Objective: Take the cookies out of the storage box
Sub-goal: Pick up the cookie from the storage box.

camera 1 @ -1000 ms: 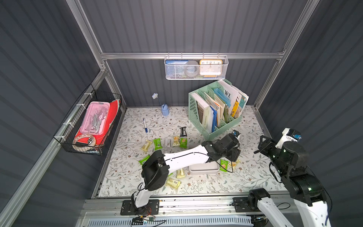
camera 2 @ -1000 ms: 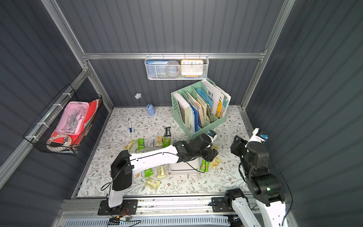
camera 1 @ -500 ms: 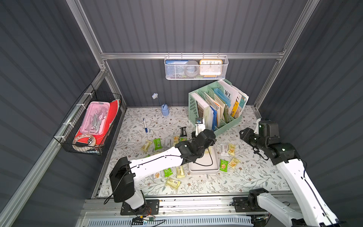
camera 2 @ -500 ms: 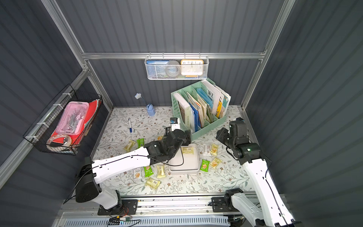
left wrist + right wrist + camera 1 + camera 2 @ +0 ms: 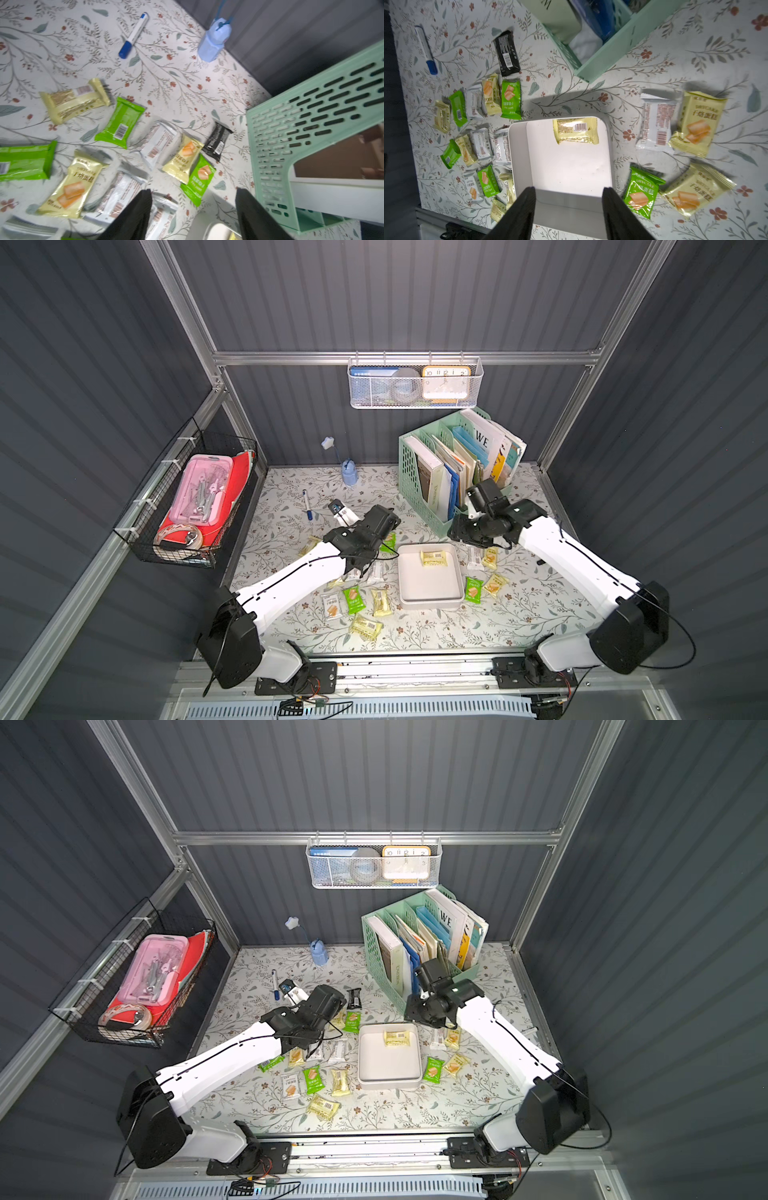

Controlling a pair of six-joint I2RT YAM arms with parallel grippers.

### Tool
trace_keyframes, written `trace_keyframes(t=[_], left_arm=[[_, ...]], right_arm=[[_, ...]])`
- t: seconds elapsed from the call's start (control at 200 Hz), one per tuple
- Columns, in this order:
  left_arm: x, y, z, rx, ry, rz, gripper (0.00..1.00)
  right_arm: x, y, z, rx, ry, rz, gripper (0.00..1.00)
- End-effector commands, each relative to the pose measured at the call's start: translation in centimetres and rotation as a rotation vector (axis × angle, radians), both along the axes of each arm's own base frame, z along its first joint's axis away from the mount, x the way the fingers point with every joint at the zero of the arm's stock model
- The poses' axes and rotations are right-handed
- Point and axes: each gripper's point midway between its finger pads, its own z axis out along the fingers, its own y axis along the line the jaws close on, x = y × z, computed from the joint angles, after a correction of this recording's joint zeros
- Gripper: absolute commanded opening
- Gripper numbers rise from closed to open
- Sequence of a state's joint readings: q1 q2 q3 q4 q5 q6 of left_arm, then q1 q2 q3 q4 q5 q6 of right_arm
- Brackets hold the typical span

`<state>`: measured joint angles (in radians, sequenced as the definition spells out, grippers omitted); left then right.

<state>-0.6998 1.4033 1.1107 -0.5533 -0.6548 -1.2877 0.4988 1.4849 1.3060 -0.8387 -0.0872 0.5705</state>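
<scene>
We find the box [image 5: 430, 589] lying flat on the desk [image 5: 519, 614], just in front of the organizer [image 5: 419, 489]. One pale yellow cookie [image 5: 575, 131] lies inside it, close to the wall nearest the organizer; the rest of its floor is bare. The other cookies [image 5: 353, 599] lie out on the desk: a loose cluster on the left arm's side of the box and four more on the right arm's side, all near it. A black packet [image 5: 506, 53] lies at the far edge of the left cluster, and a marker [image 5: 134, 35] lies beyond that, well apart from the box. The left end effector [image 5: 193, 189] hangs over the desk by the box's far left corner, beside the cluster; its jaws stand wide apart with nothing between them. The right end effector [image 5: 569, 188] hangs by the box's far right corner, between the box and the organizer; its jaws are likewise well apart and hold nothing. We cannot tell from these views how high either end effector stands above the desk.
</scene>
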Motion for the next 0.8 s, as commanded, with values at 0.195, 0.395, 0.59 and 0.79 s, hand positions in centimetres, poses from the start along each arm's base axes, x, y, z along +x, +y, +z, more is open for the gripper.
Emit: trace_keyframes(t=[0.195,0.395,0.59,0.79], left_arm=[[-2.8,4.1,-1.3,-0.109,0.020,0.143,0.69],[-3.7,5.4,-1.2,-0.112,0.031,0.199,0.72],[-4.1,5.6,-1.4,-0.137,0.028,0.218,0.72],[-3.9,5.4,-1.2,-0.152,0.024,0.207,0.72]], right_arm=[[-1.2,2.4,-4.6,-0.176,0.169,0.177,0.68],[-0.7,2.5,-6.8,-0.227,0.180,0.189,0.72],[-0.3,2.6,-9.0,-0.228,0.189,0.143,0.73],[1.7,3.0,-10.2,-0.236,0.136,0.099,0.75]])
